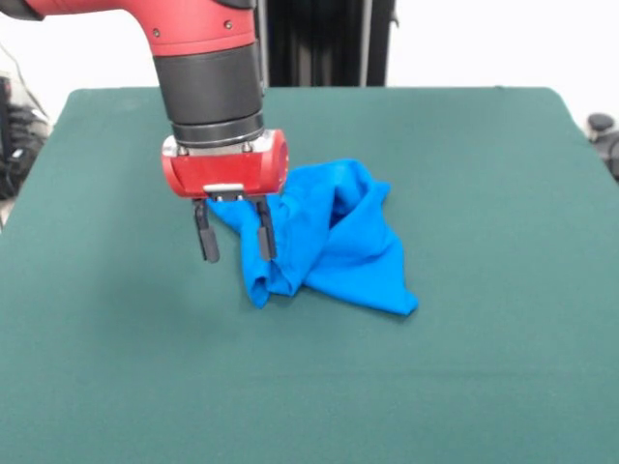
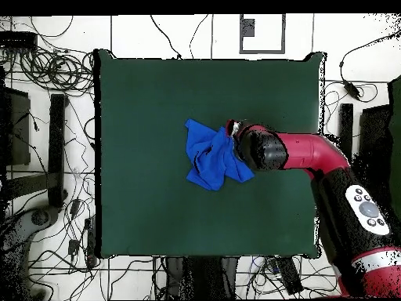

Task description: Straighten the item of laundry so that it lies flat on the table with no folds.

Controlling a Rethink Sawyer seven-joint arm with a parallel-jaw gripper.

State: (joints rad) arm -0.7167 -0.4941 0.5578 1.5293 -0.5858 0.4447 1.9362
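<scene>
The item of laundry (image 1: 334,242) is a bright blue T-shirt, bunched into a crumpled heap with deep folds near the middle of the dark green table (image 1: 484,174). My gripper (image 1: 235,242) hangs open above the heap's left edge in the front view, its two black fingers apart with nothing between them. One finger (image 1: 265,230) stands in front of the blue cloth; the other is over bare felt. In the overhead view the shirt (image 2: 211,157) lies mid-table and the arm's wrist (image 2: 262,149) covers its right edge, hiding the fingers.
Cables and equipment lie on the floor around the table (image 2: 157,94) in the overhead view. Dark gear (image 1: 604,135) sits past the table's right edge in the front view.
</scene>
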